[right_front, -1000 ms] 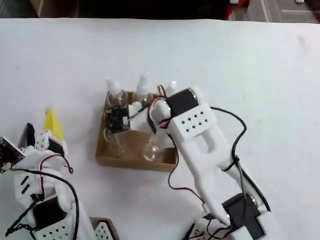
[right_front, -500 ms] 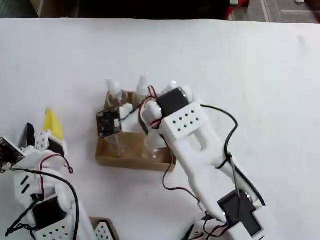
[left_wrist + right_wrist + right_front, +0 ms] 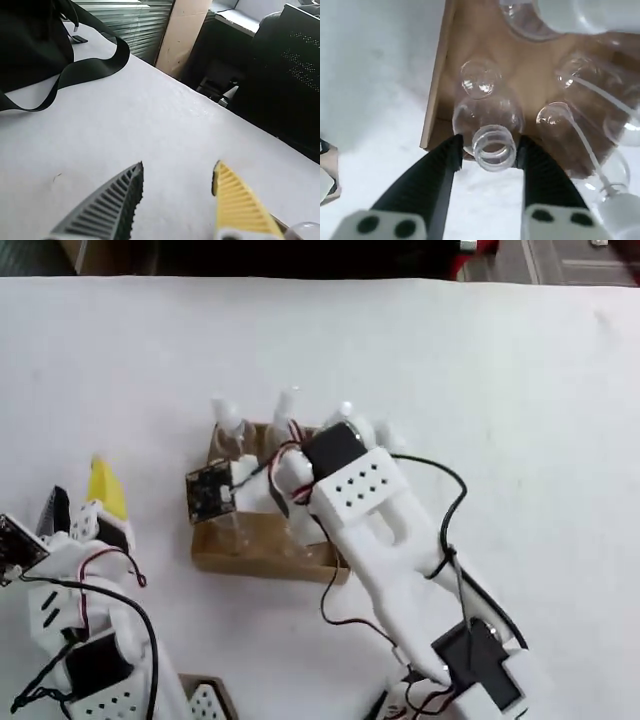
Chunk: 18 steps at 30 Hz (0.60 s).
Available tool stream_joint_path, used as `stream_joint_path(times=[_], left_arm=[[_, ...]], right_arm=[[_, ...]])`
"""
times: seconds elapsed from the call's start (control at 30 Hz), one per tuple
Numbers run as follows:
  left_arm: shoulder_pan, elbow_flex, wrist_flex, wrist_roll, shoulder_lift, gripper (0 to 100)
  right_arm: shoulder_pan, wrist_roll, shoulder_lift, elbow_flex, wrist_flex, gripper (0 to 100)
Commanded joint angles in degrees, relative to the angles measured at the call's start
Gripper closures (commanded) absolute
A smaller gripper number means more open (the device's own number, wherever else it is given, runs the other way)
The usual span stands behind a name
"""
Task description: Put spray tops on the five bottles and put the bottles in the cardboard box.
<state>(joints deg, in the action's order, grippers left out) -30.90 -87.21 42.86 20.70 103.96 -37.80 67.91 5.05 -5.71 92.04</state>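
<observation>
**Q.** Which relation governs the coming move?

**A.** That between the right gripper (image 3: 488, 146) and the open-necked bottle (image 3: 487, 114). The bottle stands upright in a corner of the cardboard box (image 3: 436, 90), just inside the wall. Its long axis is vertical and its bare mouth faces up toward the wrist. The gripper comes down along that axis, one jaw on either side of the neck, and appears still open around it just under the rim.

**Q.** Which arm is nearer?

**A.** The right arm (image 3: 385, 540), which leans over the box (image 3: 262, 560) in the high view. The left gripper (image 3: 177, 172) is well apart from the box, its jaws spread wide over bare tabletop (image 3: 150, 110) and holding nothing.

**Q.** How does the bottle stand among its neighbours?

**A.** Other clear bottles crowd close beside it. The spray-topped bottles (image 3: 286, 408) stand along the far side of the box.

**Q.** What follows from this?

**A.** This bottle has no spray top yet, so that step seems unfinished for it. Since the gripper lies along the bottle's axis, any lift should probably run straight up, or the base may catch on the wall or knock a neighbour.
</observation>
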Motion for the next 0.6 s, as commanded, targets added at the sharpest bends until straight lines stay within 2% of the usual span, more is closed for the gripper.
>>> stream_joint_path(times=[0.0,0.33,0.57], left_arm=[[0.4,0.53,-1.58,0.44,-0.04,79],[0.4,0.53,-1.58,0.44,-0.04,79],[0.4,0.53,-1.58,0.44,-0.04,79]], right_arm=[[-0.04,-1.14,0.48,0.62,-1.27,83.3],[-0.31,-1.49,1.1,1.76,-0.75,82.9],[0.04,-1.58,1.1,10.73,5.67,82.8]])
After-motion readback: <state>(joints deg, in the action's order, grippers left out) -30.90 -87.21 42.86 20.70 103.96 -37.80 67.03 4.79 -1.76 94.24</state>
